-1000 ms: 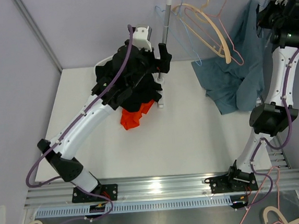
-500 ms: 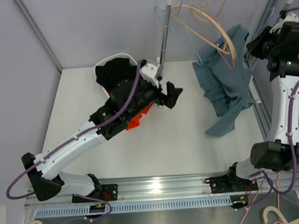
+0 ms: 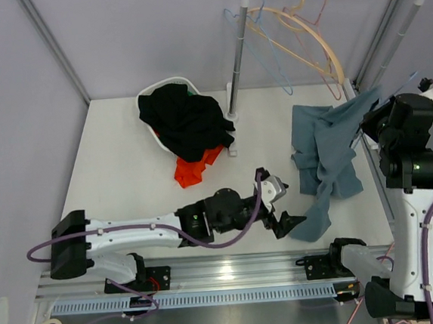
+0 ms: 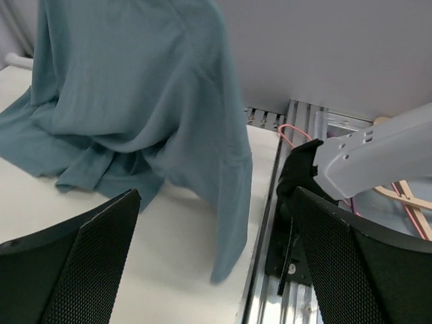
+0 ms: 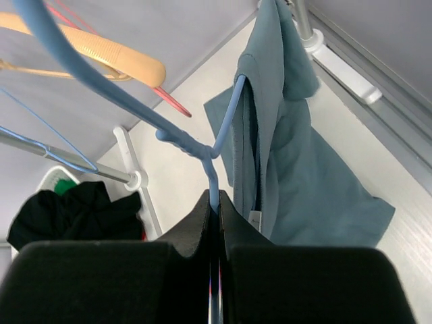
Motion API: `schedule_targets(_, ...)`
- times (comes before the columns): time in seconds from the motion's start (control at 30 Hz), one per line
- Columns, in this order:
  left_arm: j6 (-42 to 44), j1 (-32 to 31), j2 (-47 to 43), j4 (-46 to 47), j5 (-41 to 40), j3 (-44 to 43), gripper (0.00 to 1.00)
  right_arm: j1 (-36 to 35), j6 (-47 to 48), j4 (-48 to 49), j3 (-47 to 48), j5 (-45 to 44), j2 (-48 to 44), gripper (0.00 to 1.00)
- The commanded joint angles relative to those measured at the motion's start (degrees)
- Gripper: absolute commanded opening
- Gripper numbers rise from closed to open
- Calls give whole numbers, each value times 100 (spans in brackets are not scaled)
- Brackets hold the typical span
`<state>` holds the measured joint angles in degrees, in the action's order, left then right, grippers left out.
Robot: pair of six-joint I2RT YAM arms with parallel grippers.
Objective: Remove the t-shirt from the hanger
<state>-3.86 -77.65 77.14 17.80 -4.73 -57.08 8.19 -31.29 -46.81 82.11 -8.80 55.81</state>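
Note:
The blue-grey t-shirt point(image 3: 325, 149) hangs on a blue hanger point(image 5: 196, 145) and its lower part drapes onto the table at the right. My right gripper point(image 3: 374, 122) is shut on the hanger's neck point(image 5: 213, 192), holding it up, below the rack. The shirt point(image 5: 297, 182) hangs to the right of the hanger's neck in the right wrist view. My left gripper point(image 3: 284, 220) is open and empty, well above the table's front, just left of the shirt's hanging tip point(image 3: 311, 226). In the left wrist view the shirt point(image 4: 135, 88) fills the space ahead, between the open fingers point(image 4: 67, 256).
A clothes rack point(image 3: 238, 61) with several empty hangers point(image 3: 307, 29) stands at the back. A white basket point(image 3: 150, 92) with black clothes and a red garment point(image 3: 194, 168) sits at the back left. The aluminium rail point(image 3: 233, 270) and the right arm's base point(image 4: 378, 155) lie close by.
The right arm has brought the hanger and shirt down from the rack towards the near right. The left arm has swung from the basket to the table's front, near the shirt's tip.

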Motion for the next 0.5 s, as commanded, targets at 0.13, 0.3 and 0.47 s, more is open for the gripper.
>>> schedule_targets(0.13, 166, -400, 801, 2972, 190, 408, 99, -379, -747, -285, -63, -993, -343, 0)
schedule_targets(0.3, 262, -418, 1600, 3054, 105, -397, 99, -441, -826, -382, 104, -738, -360, 0)
schedule_targets(0.47, 140, -418, 2095, 2648, 33, -1016, 0, -458, -879, -487, 218, -720, -195, 0)
